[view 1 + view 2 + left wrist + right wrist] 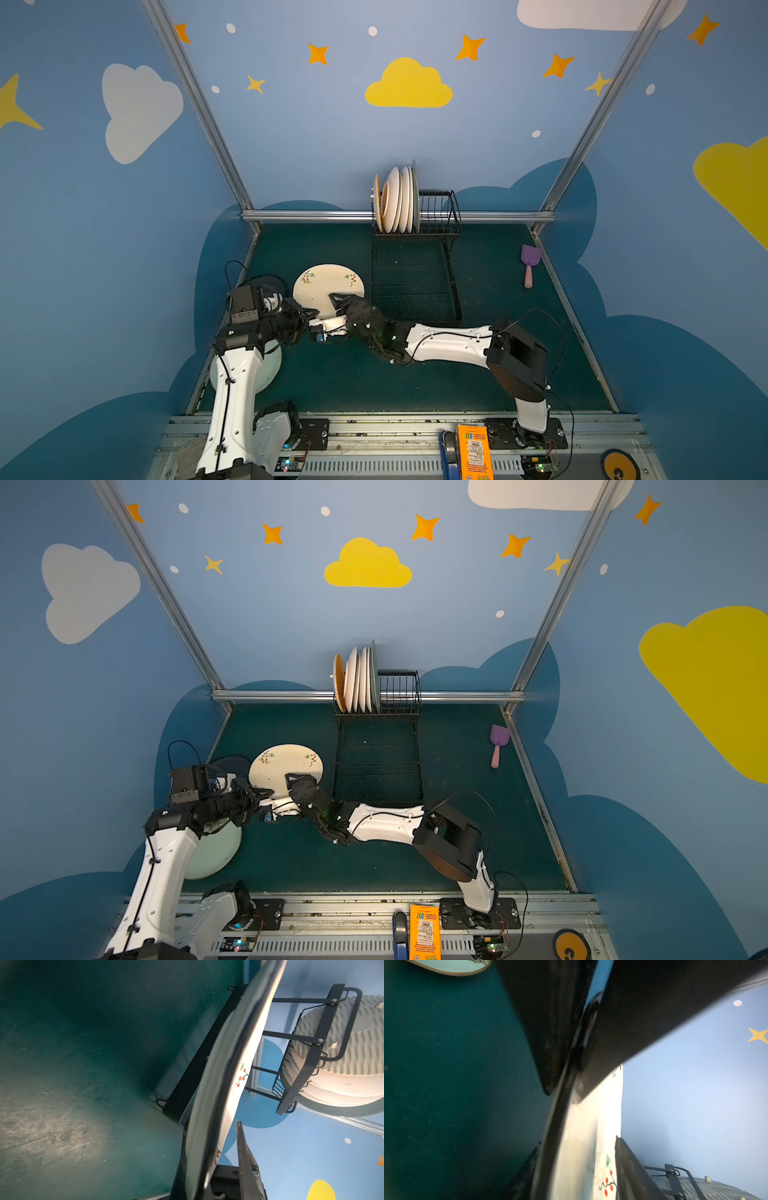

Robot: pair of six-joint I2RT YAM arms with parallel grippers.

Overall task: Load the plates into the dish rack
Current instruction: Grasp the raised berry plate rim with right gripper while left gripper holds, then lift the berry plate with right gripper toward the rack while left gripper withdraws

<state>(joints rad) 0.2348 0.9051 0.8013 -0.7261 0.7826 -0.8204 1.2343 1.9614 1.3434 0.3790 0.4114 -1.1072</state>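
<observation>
A cream plate (328, 286) (286, 766) with berry sprigs hangs above the mat, left of the dish rack's flat tray (415, 286). My left gripper (307, 318) (209, 1128) is shut on its near-left rim. My right gripper (338, 303) (577, 1139) reaches across the middle and straddles the plate's near rim, one finger over the face (583, 1147) and one under. Whether it presses the plate does not show. Several plates (397, 199) (359, 679) stand on edge in the left slots of the dish rack (436, 208) (399, 688) (324, 1043).
A mint plate (270, 370) (216, 850) lies on the mat under my left arm, and a dark plate (270, 282) lies behind that arm's wrist. A purple scoop (529, 262) lies by the right wall. An orange box (473, 453) stands at the front rail.
</observation>
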